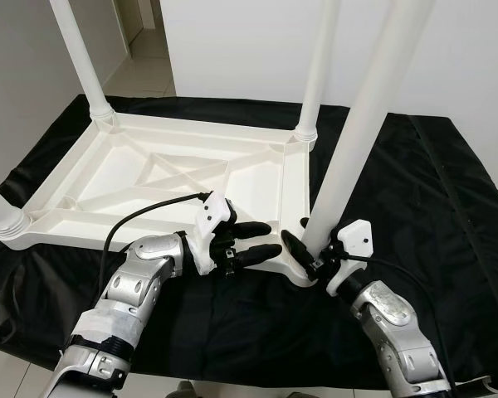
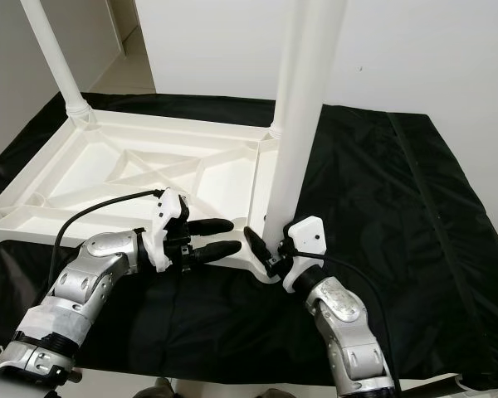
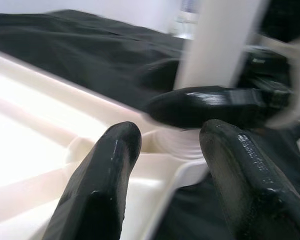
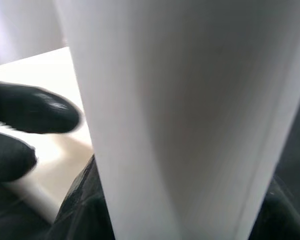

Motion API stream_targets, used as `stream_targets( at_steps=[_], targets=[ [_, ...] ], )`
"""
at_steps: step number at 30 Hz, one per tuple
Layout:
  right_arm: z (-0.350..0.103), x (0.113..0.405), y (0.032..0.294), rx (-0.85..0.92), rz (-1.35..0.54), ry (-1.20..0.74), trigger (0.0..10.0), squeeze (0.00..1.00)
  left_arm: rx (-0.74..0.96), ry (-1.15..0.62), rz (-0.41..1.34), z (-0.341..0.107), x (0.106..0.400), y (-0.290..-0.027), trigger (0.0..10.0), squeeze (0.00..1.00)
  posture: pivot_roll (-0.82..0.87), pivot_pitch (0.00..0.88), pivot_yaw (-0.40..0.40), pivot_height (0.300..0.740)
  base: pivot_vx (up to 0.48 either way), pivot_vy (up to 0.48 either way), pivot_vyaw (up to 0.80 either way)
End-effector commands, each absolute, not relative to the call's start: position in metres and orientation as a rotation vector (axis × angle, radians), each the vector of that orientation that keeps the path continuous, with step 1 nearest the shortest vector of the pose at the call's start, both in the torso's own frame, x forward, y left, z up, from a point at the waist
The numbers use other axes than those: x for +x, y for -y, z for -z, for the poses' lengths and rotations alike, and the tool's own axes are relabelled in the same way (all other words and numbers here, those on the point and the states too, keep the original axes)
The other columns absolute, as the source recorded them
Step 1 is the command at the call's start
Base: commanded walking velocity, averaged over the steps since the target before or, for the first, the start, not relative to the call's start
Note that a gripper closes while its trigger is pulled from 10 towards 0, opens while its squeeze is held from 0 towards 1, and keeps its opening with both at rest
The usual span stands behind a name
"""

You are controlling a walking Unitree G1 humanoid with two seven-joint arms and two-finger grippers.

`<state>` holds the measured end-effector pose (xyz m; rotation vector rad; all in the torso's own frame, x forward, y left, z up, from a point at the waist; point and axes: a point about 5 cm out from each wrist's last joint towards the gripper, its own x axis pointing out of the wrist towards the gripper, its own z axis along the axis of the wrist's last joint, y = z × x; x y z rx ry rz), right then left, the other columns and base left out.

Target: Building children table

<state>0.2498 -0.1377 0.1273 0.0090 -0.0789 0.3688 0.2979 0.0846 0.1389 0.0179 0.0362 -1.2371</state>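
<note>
A white plastic children's table top [image 1: 183,178] lies upside down on a black cloth [image 1: 432,215], with white legs standing up from its far left [image 1: 81,58], far right [image 1: 322,66] and near left [image 1: 0,211] corners. The right gripper [image 1: 309,249] is closed around the base of the near-right leg [image 1: 361,124], which stands in the near-right corner socket. The left gripper [image 1: 261,240] lies just left of it at the table top's near edge, its fingers [image 3: 102,185] narrowly apart, holding nothing.
</note>
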Motion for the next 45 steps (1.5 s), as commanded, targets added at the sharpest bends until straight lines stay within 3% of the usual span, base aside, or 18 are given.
stream_targets(
  at_steps=[1,6,11,14,22,23,30,31,45],
  targets=[
    [-0.121,0.251,0.151,0.025,-0.236,0.037,10.0,0.00,0.034,-0.042,1.188,-0.138,0.302,-0.088,10.0,0.00,-0.06,0.000,0.024,0.740,0.000,0.000,0.00],
    [-0.121,0.249,0.150,0.031,-0.133,0.042,10.0,0.00,0.035,-0.041,1.180,-0.137,0.303,-0.089,10.0,0.00,-0.06,0.000,0.025,0.740,0.000,0.000,0.00],
    [-0.120,0.242,0.136,0.054,0.119,0.050,10.0,0.00,0.068,-0.039,1.185,-0.132,0.298,-0.093,10.0,0.00,-0.05,0.000,0.012,0.740,0.000,0.000,0.00],
    [-0.121,0.242,0.124,0.050,0.122,0.061,10.0,0.00,0.076,-0.017,1.162,-0.132,0.299,-0.095,10.0,0.00,-0.05,0.000,0.012,0.740,0.000,0.000,0.00],
    [-0.122,0.242,0.128,0.046,0.119,0.067,10.0,0.00,0.087,-0.017,1.163,-0.130,0.299,-0.095,10.0,0.00,-0.05,0.000,0.012,0.740,0.000,0.000,0.00],
    [-0.122,0.242,0.126,0.058,0.089,0.077,10.0,1.00,0.090,-0.017,1.163,-0.130,0.299,-0.095,10.0,0.00,-0.04,0.000,0.010,0.740,0.000,0.000,0.00],
    [-0.123,0.237,0.133,0.012,0.022,0.112,10.0,1.00,0.107,-0.021,1.171,-0.127,0.298,-0.093,10.0,0.00,-0.04,0.000,0.009,0.740,0.000,0.000,0.00],
    [-0.123,0.236,0.137,0.007,-0.006,0.116,10.0,0.00,0.102,-0.029,1.171,-0.127,0.298,-0.092,10.0,0.00,-0.04,0.000,0.010,0.740,0.000,0.000,0.00],
    [-0.124,0.242,0.164,-0.128,-0.384,0.117,10.0,0.00,0.141,-0.017,1.166,-0.119,0.289,-0.077,10.0,0.00,-0.04,0.000,0.017,0.740,0.000,0.000,0.00]
  ],
)
